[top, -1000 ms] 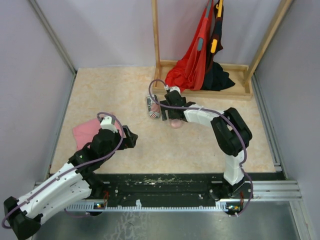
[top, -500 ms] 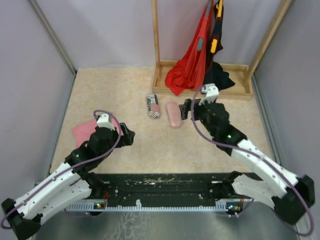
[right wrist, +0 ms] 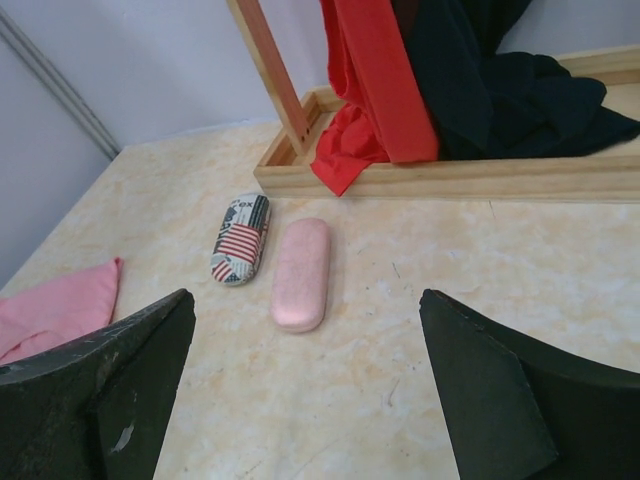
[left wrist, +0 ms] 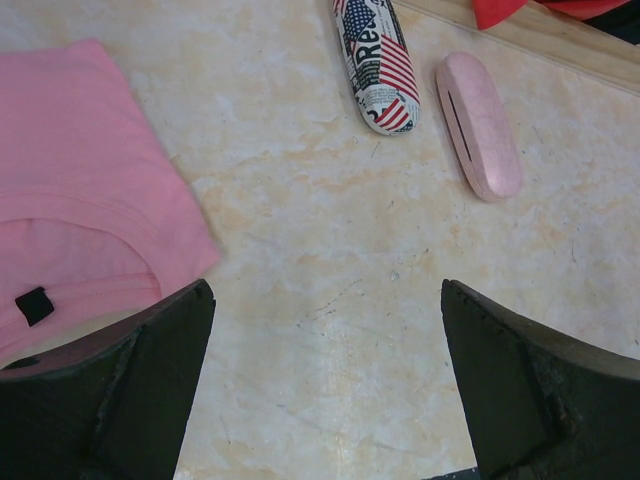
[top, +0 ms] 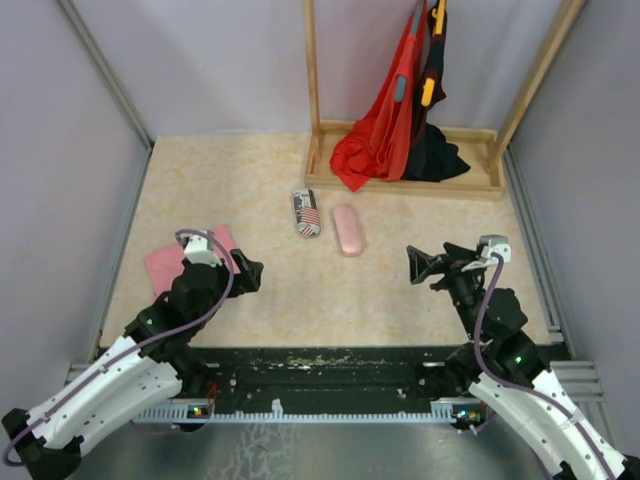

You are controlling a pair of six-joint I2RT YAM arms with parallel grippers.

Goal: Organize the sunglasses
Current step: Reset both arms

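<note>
Well, from my station neither pair of sunglasses shows in any view, so I can't say where they are. My guess is that they are shut inside the two cases, but nothing visible confirms that. The flag-printed case (top: 307, 213) and the pink case (top: 348, 229) lie closed and almost parallel, just beside each other on the table (top: 250, 180), a little in front of the wooden rack (top: 400, 185) with its red garment (top: 375, 140) and dark garment (top: 435, 158). A folded pink garment (top: 170, 262) sits off to the left, near my left arm. The left gripper (top: 250, 272) hangs well above bare tabletop with its jaws wide apart and nothing between them. The right gripper (top: 420, 268) is likewise spread and empty, well apart from both cases and facing them. I read this as the tail end of the job: cases closed and lined up, both arms clear of them. If the glasses are inside, the next move calls for little beyond parking the arms without brushing the cases. If a pair is somewhere I can't see, I'd need to find it first, then bring one spread gripper down over a case to open it.
</note>
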